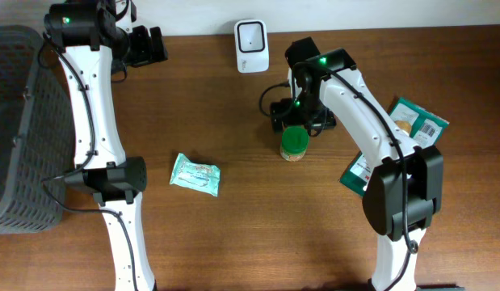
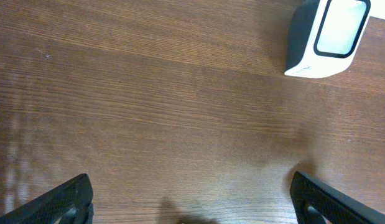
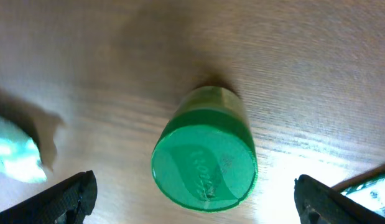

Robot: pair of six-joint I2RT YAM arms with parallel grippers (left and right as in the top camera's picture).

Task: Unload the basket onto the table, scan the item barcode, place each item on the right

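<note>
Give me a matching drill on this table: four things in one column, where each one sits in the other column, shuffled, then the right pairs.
Things
1. green-lidded jar
2. barcode scanner
3. mint-green packet
4. grey basket

Places
A. at the table's left edge
B. lying flat on the wood between the two arms
C. standing upright, right of centre
D. at the table's far edge, near the middle

Pairs: 1-C, 2-D, 3-B, 4-A
</note>
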